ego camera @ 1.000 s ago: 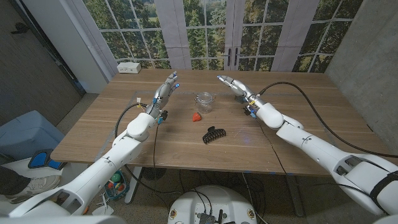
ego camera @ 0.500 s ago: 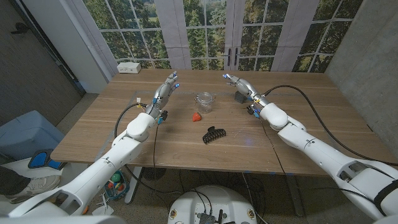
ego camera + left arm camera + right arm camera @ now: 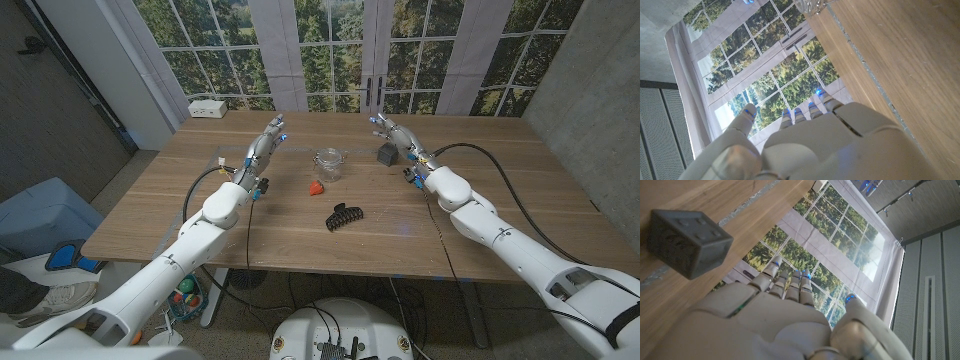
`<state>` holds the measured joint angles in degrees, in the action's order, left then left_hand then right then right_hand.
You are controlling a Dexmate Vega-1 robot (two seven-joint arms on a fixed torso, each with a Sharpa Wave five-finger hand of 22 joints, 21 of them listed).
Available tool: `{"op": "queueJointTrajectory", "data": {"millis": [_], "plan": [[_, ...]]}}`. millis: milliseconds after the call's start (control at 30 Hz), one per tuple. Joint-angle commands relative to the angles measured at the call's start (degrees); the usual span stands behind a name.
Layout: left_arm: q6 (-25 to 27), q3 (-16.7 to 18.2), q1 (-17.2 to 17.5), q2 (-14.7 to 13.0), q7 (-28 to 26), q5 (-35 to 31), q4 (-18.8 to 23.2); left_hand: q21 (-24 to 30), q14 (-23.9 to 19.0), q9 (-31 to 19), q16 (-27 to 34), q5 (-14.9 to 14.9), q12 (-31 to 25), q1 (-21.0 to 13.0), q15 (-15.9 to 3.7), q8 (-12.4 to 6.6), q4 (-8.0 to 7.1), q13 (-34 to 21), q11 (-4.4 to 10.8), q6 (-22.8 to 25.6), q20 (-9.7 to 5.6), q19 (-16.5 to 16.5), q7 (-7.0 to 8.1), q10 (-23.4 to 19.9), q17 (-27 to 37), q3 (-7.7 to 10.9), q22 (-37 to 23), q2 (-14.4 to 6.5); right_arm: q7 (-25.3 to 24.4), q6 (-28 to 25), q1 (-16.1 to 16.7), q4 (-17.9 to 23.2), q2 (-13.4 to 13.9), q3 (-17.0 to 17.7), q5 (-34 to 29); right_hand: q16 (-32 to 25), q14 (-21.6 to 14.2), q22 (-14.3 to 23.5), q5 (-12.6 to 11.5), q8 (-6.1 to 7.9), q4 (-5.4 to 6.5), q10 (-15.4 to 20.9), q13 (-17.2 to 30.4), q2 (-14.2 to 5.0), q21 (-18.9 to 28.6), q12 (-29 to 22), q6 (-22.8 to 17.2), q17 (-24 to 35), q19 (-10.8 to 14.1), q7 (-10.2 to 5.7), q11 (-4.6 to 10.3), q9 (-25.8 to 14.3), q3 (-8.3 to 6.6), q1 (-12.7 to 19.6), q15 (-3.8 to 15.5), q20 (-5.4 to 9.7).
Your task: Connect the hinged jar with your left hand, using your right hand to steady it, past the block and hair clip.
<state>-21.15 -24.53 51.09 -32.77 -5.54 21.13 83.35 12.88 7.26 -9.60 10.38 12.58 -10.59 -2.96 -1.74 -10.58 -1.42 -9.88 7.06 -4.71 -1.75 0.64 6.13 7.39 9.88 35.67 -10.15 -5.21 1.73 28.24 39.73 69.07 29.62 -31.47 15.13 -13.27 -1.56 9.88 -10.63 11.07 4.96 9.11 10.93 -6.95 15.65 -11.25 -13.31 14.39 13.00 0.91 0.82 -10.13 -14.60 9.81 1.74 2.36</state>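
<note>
Meanwhile, hair clip lies before jar; both hands empty, fingers apart.

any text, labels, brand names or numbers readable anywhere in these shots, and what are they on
None can be read.
The grey block has raised marks on its faces, no legible characters.
The glass jar, red piece and black hair clip carry no visible label.
The white box at the table's far corner is too small to read.
</note>
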Motion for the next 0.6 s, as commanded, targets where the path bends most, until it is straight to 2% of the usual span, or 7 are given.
{"op": "queueJointTrajectory", "data": {"millis": [33,600], "plan": [[0.1,0.1,-0.3,0.0,0.0,-0.1,-0.2,-0.1,0.4,-0.2,-0.2,0.5,0.1,-0.5,-5.08,0.03,-0.21,-0.1,0.07,-0.7,-6.16,0.4,0.15,0.5,0.0,0.44,0.0,-4.7,1.3,-1.3,1.8,1.0,-0.3,2.5,5.2,0.2,-0.4,0.1,-0.1,0.23,-0.01,0.8,0.0,-0.3,-0.2,-0.2,-0.5,0.1,0.7,0.18,-0.22,-0.1,-0.34,0.6,2.22,0.46],[1.0,0.1,-1.2,0.1,0.5,0.5,-1.3,-0.4,0.6,-0.2,-0.3,0.4,0.2,-0.6,-5.01,0.03,-0.21,-0.1,-0.04,-0.8,-6.18,0.3,0.0,0.7,0.0,0.73,0.0,-4.6,2.0,-2.5,3.6,1.0,-1.4,5.7,12.1,0.4,-0.7,0.1,-0.1,0.16,-0.21,1.2,0.0,-0.34,-0.6,-0.3,-0.8,-0.3,1.0,0.17,-0.42,-0.1,-0.69,0.4,2.24,0.68]]}}
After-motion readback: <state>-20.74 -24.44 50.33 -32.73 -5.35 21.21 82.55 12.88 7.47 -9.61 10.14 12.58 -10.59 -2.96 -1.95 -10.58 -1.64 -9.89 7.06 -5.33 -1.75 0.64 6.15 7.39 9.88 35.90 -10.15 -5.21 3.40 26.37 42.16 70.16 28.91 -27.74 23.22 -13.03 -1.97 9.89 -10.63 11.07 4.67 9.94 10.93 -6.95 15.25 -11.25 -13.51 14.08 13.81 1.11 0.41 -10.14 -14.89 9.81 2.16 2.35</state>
